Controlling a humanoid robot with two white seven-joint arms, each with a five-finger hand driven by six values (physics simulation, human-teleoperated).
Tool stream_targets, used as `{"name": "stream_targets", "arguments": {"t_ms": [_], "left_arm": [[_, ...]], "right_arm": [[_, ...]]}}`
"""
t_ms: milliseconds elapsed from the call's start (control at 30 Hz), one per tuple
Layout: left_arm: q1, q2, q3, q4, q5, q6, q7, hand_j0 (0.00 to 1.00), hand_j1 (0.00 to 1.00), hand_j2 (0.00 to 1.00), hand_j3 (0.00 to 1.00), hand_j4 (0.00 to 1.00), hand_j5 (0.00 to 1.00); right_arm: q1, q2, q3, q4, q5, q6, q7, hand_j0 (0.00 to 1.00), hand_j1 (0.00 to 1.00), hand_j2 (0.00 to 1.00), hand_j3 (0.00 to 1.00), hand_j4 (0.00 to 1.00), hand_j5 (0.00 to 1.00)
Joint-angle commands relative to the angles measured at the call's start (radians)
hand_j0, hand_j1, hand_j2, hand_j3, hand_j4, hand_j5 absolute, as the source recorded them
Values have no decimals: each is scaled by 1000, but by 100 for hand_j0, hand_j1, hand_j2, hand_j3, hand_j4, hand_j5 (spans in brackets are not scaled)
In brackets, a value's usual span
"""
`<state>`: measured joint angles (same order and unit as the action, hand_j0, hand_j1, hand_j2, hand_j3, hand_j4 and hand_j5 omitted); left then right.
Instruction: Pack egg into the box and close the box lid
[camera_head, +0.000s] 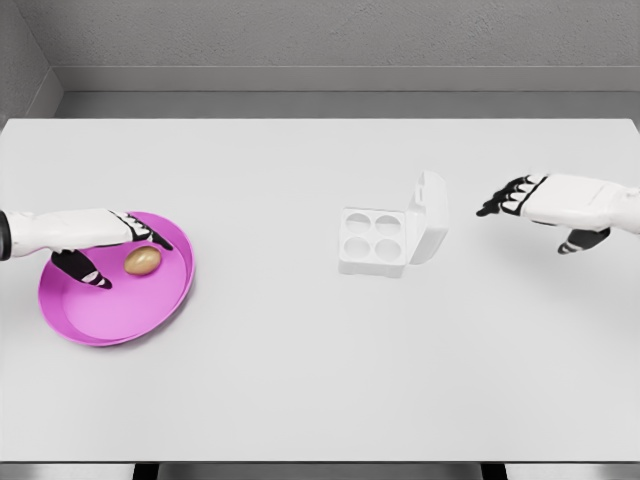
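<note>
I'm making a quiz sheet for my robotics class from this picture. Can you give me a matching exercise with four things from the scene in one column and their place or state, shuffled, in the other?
Column 1:
1. egg
2. egg box
3. left hand
4. right hand

Column 2:
A. lid raised, four empty cups showing
B. lies in the pink bowl
C. over the table to the right of the box, holding nothing
D. over the pink bowl, fingers beside the egg

Pairs: 1-B, 2-A, 3-D, 4-C
</note>
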<state>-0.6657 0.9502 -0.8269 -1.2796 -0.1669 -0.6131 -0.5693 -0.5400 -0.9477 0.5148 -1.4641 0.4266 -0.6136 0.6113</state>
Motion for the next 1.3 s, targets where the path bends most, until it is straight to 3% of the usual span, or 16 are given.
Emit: {"name": "stream_targets", "arguments": {"t_ms": [0, 533, 633, 767, 1267], "left_arm": [[0, -7, 0, 0, -2, 2, 0, 86, 86, 86, 86, 86, 86], [0, -19, -3, 0, -22, 2, 0, 86, 86, 86, 86, 86, 86], [0, -22, -3, 0, -22, 2, 0, 77, 77, 77, 77, 77, 77], [-3, -37, -3, 5, -37, 2, 0, 73, 73, 73, 73, 73, 73], [-5, -33, 0, 5, -42, 2, 0, 74, 74, 74, 74, 74, 74]], "right_arm": [[0, 3, 17, 13, -3, 3, 0, 100, 100, 100, 100, 100, 100], [-2, 23, 17, 2, -8, 3, 0, 100, 100, 100, 100, 100, 100], [-5, 23, 16, 2, -9, 3, 0, 100, 100, 100, 100, 100, 100], [-5, 23, 16, 2, -9, 3, 0, 100, 100, 100, 100, 100, 100], [-5, 15, 11, -5, -12, 3, 0, 100, 100, 100, 100, 100, 100]]}}
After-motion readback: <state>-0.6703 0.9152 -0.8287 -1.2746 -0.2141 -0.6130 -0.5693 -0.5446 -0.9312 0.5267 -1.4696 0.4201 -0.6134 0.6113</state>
